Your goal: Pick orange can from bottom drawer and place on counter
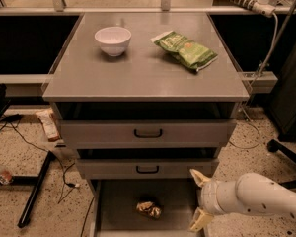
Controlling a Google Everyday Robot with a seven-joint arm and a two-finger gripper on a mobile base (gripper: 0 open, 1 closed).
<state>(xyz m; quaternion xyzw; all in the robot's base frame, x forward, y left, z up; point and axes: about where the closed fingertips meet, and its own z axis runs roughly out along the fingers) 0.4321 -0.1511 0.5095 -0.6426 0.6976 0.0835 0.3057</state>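
The orange can (pixel 149 209) is a small crinkled, shiny orange-brown object lying on the grey floor of the open bottom drawer (pixel 119 201). My gripper (pixel 199 201) is at the drawer's right edge, open, with one pale fingertip (pixel 198 177) up near the middle drawer front and the other lower. It is to the right of the can and apart from it, holding nothing. The white arm comes in from the lower right. The grey counter (pixel 138 73) tops the cabinet above.
A white bowl (pixel 113 40) and a green snack bag (pixel 184 49) lie on the counter. Two upper drawers (pixel 148 133) with black handles stick out slightly. Cables and a black stand leg lie on the speckled floor at left. A chair base is at right.
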